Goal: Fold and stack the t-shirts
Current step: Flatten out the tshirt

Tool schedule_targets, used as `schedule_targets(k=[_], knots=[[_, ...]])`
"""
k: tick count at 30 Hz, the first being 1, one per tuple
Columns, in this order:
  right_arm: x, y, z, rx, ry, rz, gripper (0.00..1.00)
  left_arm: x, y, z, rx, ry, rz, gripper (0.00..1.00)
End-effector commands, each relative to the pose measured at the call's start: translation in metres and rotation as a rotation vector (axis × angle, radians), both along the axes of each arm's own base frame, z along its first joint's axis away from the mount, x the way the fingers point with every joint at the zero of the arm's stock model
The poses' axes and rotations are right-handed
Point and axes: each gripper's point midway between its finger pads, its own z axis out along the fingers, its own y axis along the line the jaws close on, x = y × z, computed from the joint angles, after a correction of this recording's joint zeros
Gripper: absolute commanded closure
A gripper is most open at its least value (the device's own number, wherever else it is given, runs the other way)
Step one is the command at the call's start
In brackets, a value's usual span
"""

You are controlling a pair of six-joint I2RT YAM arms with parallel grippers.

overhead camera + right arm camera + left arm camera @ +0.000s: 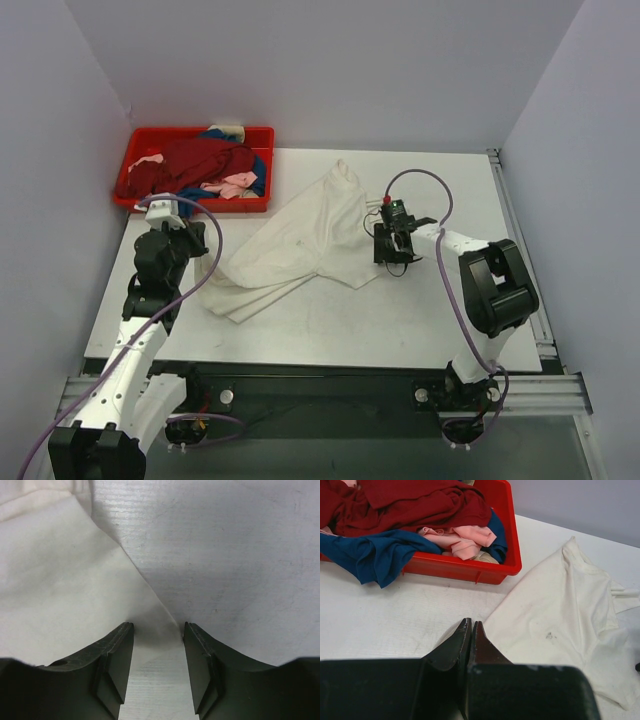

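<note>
Cream-white t-shirt (300,245) lies rumpled and partly folded across the middle of the tabletop (330,330). The other t-shirts (200,160), dark red, blue and pink, heap in the red tray (240,204) at the far left corner. The right pincer (158,627) stands half open astride the cream shirt's corner. The left pincer (471,625) is closed on the cream shirt's left end.

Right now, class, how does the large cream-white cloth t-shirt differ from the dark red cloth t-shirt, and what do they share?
The cream-white t-shirt lies on the white table; the dark red t-shirt sits in the red plastic tray. The cream-white one is spread out, the dark red one bunched in a heap. Both are cloth, neither neatly folded.
</note>
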Motion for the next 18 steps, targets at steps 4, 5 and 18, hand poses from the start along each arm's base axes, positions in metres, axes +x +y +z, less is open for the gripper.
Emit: schedule_targets(k=[4,5,18], knots=[[-0.009,0.012,-0.006,0.045,0.071,0.046,0.68,0.001,0.003,0.018,0.008,-0.065,0.009,1.00],[-0.010,0.012,-0.006,0.052,0.073,0.048,0.72,0.000,0.003,0.017,0.008,-0.065,0.009,1.00],[0.007,0.027,0.065,0.209,-0.078,0.086,1.00,0.005,0.003,0.012,0.014,-0.050,0.009,1.00]])
